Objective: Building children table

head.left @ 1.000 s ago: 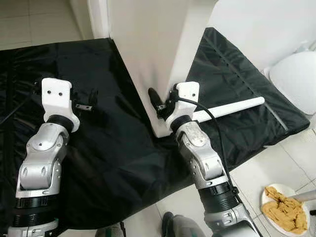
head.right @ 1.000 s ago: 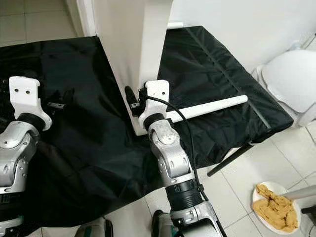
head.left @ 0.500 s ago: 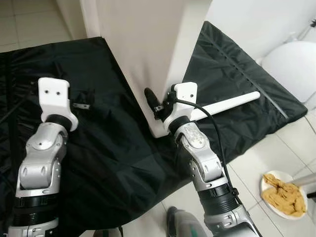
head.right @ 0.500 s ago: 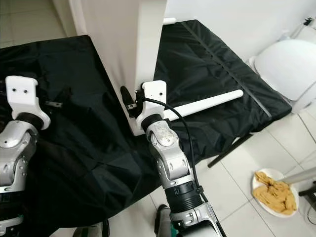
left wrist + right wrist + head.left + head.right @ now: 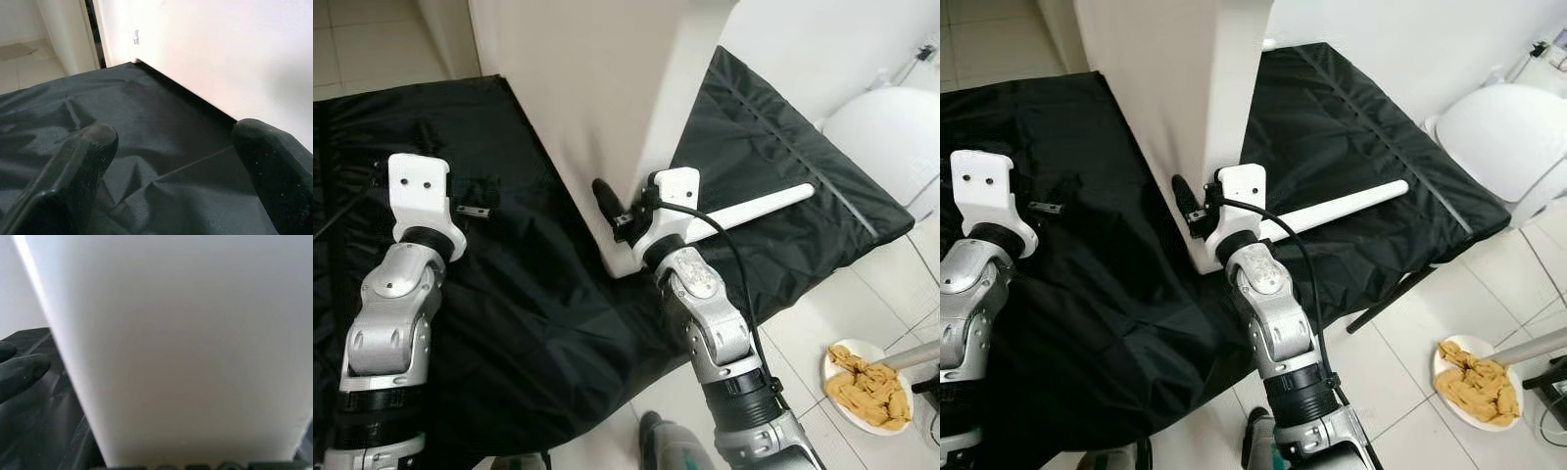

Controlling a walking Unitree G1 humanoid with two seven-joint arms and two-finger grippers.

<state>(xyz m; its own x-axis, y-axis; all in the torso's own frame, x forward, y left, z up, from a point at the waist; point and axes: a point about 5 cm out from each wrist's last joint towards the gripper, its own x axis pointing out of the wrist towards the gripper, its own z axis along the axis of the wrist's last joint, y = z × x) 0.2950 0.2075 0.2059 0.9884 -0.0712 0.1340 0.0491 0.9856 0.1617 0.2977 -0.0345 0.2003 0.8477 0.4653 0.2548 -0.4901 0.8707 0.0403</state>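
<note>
Black jaws of the right gripper [image 5: 619,208] straddled the lower corner of the white table panel [image 5: 607,98], seemingly grasping its edge (one finger visible on the near face). Just behind that wrist lay the white leg [image 5: 759,206], long axis running away rightward. Well apart, the left gripper [image 5: 475,196] hovered released over the black-covered table [image 5: 529,313].

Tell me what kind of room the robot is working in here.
Probably a room in a home, set up for furniture assembly. Pale square floor tiles run beneath a work surface draped in black fabric, where a tall white board stands upright and a white leg sticks out from it.
</note>
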